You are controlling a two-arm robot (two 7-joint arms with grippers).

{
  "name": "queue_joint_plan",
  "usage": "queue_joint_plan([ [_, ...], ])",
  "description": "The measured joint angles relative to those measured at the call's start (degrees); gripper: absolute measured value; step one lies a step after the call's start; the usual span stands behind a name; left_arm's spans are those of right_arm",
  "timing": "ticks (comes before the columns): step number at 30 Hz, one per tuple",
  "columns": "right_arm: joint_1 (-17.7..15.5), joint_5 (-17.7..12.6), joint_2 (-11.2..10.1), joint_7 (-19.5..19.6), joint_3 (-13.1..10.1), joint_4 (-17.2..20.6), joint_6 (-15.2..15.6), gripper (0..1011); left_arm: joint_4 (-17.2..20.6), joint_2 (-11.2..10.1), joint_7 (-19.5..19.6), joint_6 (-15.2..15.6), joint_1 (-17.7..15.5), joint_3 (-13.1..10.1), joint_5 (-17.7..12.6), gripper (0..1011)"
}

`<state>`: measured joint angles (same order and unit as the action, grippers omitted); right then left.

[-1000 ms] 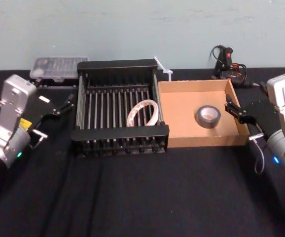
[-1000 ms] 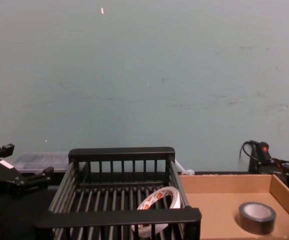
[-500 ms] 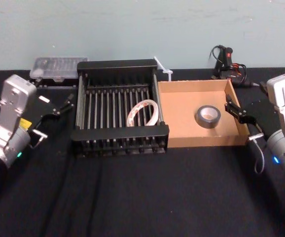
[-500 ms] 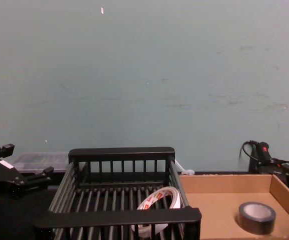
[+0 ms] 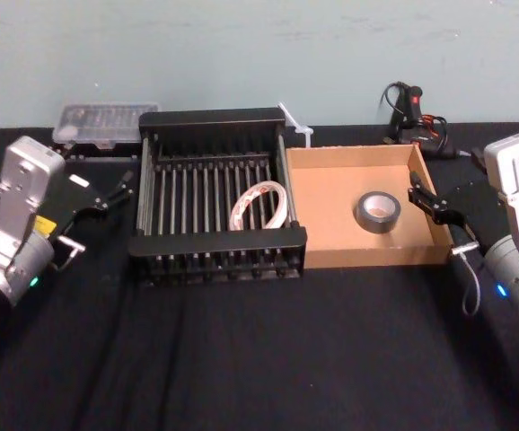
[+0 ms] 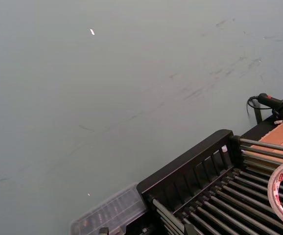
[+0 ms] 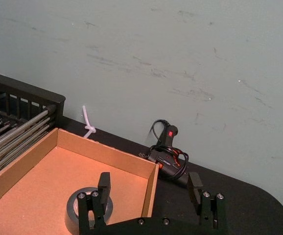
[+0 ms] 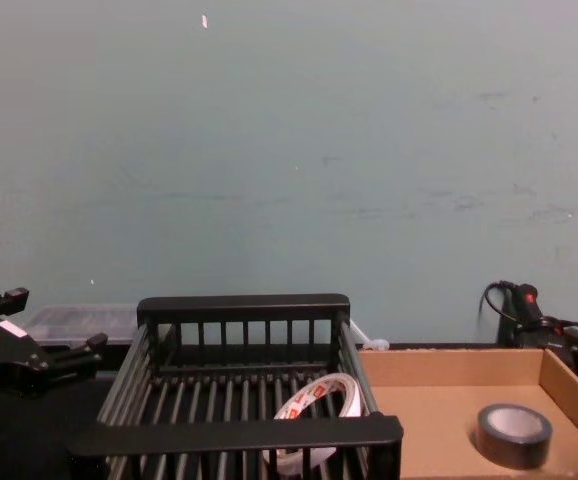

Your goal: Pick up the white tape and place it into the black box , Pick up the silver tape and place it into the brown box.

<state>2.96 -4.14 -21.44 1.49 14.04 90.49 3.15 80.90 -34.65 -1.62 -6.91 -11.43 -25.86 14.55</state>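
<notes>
Head view: the black box (image 5: pixel 216 241) stands on the dark table (image 5: pixel 241 359), touching the brown box (image 5: pixel 331 256) on its right side. The white tape (image 5: pixel 259 205) leans tilted inside the black box, against its right wall. The silver tape (image 5: pixel 379 212) lies flat on the floor of the brown box, right of centre. The left gripper (image 5: pixel 107 193) sits low over the table just left of the black box, jaws spread and holding nothing. The right gripper (image 5: pixel 435 205) sits at the right wall of the brown box, jaws also spread and empty. A clear plastic case (image 5: pixel 105 121) lies behind the left gripper; a black tool with cables (image 5: pixel 412 112) lies behind the brown box.

Left wrist view: the far rail and slats of the black box (image 6: pixel 190 166) show, with the white tape (image 6: pixel 281 188) resting on the slats near the side toward the brown box.

Right wrist view: the right gripper (image 7: pixel 149 188) has both fingers wide apart, empty, hanging at the brown box's right wall; the silver tape (image 7: pixel 82 208) lies beyond one finger.

Chest view: the white tape (image 8: pixel 319 405) stands tilted in the black box (image 8: pixel 239 435); the silver tape (image 8: pixel 512 433) lies in the brown box (image 8: pixel 449 365). The left gripper (image 8: pixel 29 355) sits at the left edge.
</notes>
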Motion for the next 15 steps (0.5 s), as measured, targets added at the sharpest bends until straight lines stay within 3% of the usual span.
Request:
queue_joint_plan([
  [15,0.0,0.0,0.0,0.0,0.0,0.0,0.0,1002,0.0,0.0,0.0,0.0,0.0,0.0,0.0,1001],
])
